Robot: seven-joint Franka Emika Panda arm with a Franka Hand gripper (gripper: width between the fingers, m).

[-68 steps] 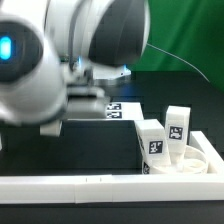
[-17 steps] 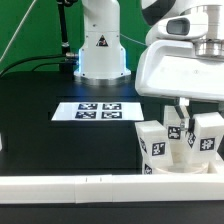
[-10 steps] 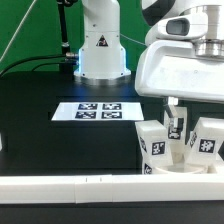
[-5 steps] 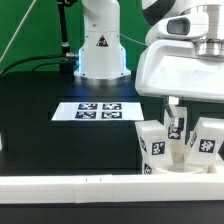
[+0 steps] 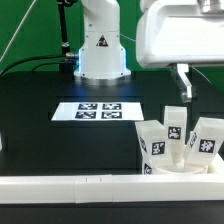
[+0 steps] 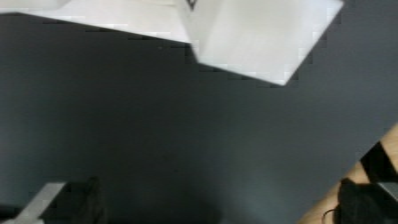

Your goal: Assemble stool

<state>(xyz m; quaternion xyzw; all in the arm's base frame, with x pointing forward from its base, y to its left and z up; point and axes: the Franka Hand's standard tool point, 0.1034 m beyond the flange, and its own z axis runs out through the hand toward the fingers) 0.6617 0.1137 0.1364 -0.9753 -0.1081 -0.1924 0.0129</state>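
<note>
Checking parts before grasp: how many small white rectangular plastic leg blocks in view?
3, clustered at the exterior view's lower right by the ring seat: front-left leg, middle-back leg, right leg. None apparently hidden.

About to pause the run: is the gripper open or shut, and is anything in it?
Gripper: open, holding nothing, raised above the block legs.

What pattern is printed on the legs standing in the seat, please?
Black-and-white square tags on white legs, clearest in the exterior view.
</note>
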